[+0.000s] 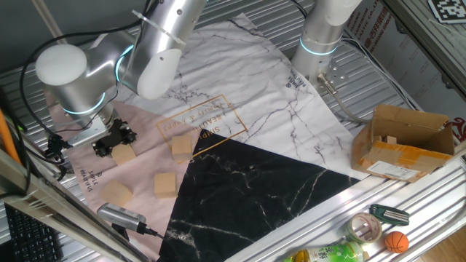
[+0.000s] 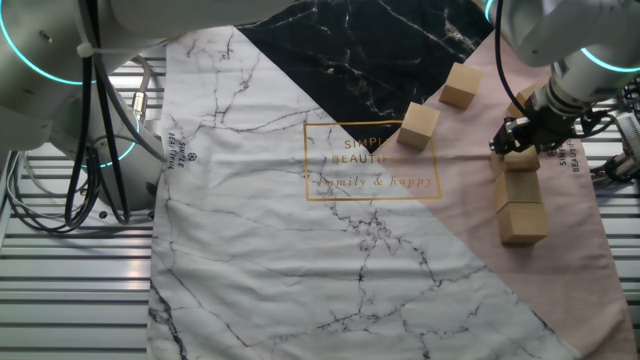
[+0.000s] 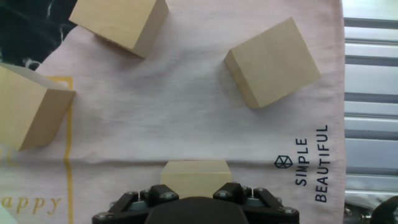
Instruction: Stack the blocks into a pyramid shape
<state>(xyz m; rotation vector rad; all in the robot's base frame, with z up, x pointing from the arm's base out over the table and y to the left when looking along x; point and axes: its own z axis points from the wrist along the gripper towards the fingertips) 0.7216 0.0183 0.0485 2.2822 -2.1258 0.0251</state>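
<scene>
My gripper (image 3: 196, 186) is shut on a tan wooden block (image 3: 196, 176) low over the pink cloth. In one fixed view the gripper (image 1: 115, 144) has this block (image 1: 124, 154) at its tips. In the other fixed view the gripper (image 2: 518, 146) holds the block (image 2: 520, 160) at the end of a row with two more blocks (image 2: 518, 188) (image 2: 523, 222). Three loose blocks lie apart on the cloth (image 3: 121, 22) (image 3: 273, 62) (image 3: 31, 109); they also show in one fixed view (image 1: 181, 146) (image 1: 165, 184) (image 1: 116, 193).
A brown cardboard box (image 1: 404, 142) stands at the right. A tape roll (image 1: 366, 227), a small orange ball (image 1: 396, 241) and a bottle (image 1: 328, 254) lie on the front rail. A second arm's base (image 1: 324, 36) stands at the back. A grey tool (image 1: 122, 215) lies by the cloth's edge.
</scene>
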